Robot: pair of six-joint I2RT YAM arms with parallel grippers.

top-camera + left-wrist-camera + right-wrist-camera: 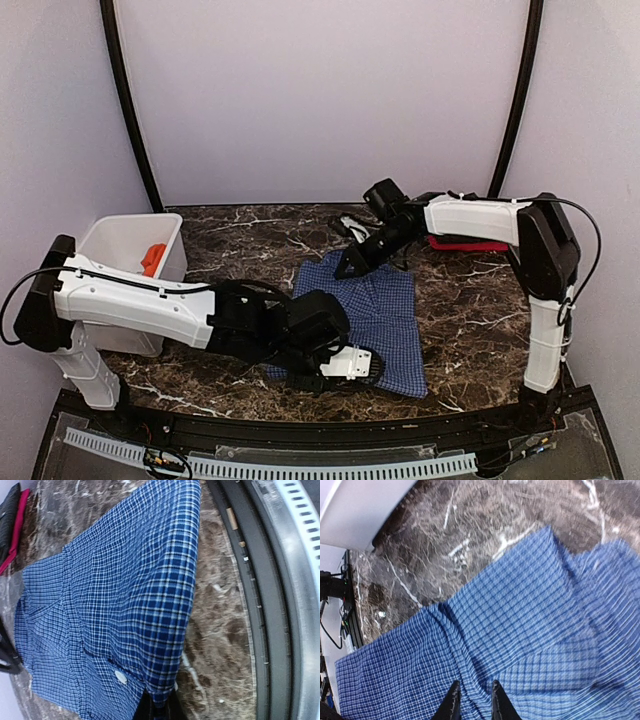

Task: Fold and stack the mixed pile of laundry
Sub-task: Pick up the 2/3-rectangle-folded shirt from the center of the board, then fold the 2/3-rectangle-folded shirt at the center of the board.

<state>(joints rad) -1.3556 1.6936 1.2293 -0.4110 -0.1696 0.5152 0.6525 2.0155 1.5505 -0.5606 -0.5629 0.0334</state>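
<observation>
Desk (230, 235): dark marble with white veins. We see everything on it or over it.
Left arm (140, 300): reaches from the near left corner across to the desk centre, lying low over the top.
Right arm (475, 218): rises at the right edge, then bends left and down toward the desk centre.
Checked shirt (385, 305): blue-and-white small check, rumpled mid-desk between the two arms, partly lifted by the left hand. Its near edge is close to the desk's front rim, and we see creases running across the cloth in the right wrist view.
Basket (130, 235): white plastic, at the left edge of the desk behind the left arm, well apart from the checked shirt.
Red open box with dark contents: stands at the back right, partly under the right arm. We can't tell what the contents are.
Orange garment (152, 258): bunched inside the basket, only a patch showing.
Left hand (156, 707): closed tight on the near hem of the checked shirt, with the cloth edge draped over the fingers.
Right hand (474, 702): at the shirt's far left corner, fingers a narrow gap apart with cloth at the tips. It is not pinched.
Button (120, 676): white, on the shirt just beside the left hand.
</observation>
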